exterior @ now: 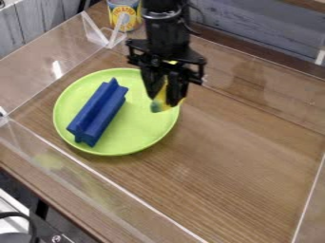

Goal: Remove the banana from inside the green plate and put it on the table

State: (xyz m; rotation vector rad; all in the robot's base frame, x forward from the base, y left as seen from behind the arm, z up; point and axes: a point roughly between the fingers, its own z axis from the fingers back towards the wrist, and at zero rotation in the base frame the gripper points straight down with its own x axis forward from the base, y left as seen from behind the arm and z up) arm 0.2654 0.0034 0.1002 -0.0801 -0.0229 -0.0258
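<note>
My gripper [166,98] points straight down over the right rim of the green plate [133,133] and is shut on the banana [162,101]. The small yellow banana hangs between the black fingers, with its greenish tip showing just below them, a little above the plate's edge. The round lime-green plate lies on the brown wood-grain table [241,142] at the left centre. Most of the banana is hidden by the fingers.
A blue ridged block [97,110] lies on the left half of the plate. Clear acrylic walls [38,57] border the tabletop. A yellow can [122,16] stands behind the arm at the back. Bare wood stretches to the right of the plate.
</note>
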